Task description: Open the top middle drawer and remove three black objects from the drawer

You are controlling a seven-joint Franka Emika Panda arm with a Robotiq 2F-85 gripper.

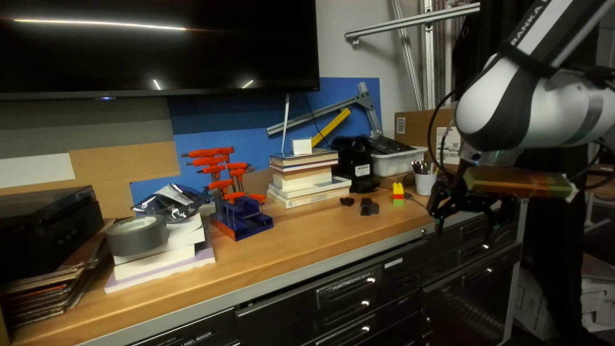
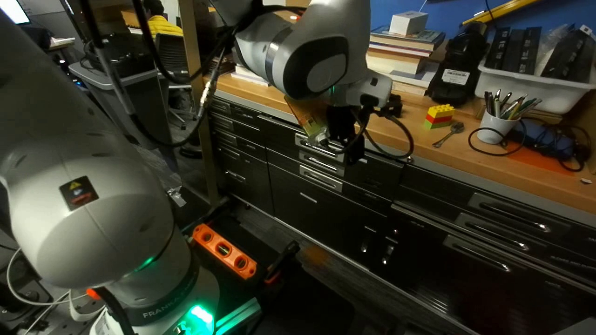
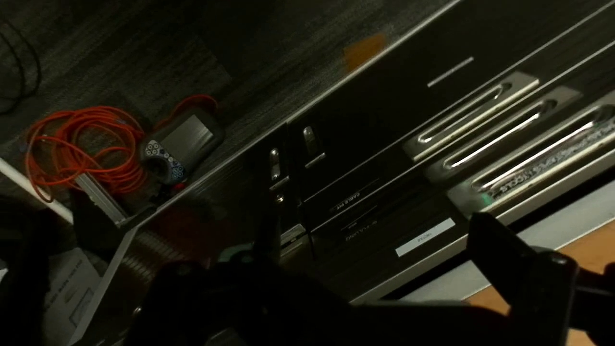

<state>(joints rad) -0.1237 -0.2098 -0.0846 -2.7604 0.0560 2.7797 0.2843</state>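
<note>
Bricks [image 1: 398, 195], pen cup [image 1: 425, 185], books [image 1: 307, 179] on worktop [image 1: 302, 235] near gripper [image 1: 463, 229], jaws wide apart

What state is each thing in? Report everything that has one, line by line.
Gripper: open, holding nothing
Top middle drawer: shut or barely ajar; cannot tell which
Small black objects: lying on the worktop
Television: screen dark
T-handle hex-key stand: upright, loaded
Duct tape roll: lying flat
Pen cup: upright, filled
Toy-brick stack: assembled, upright
White plastic bin: lidless, filled
Robot base light: glowing green
</note>
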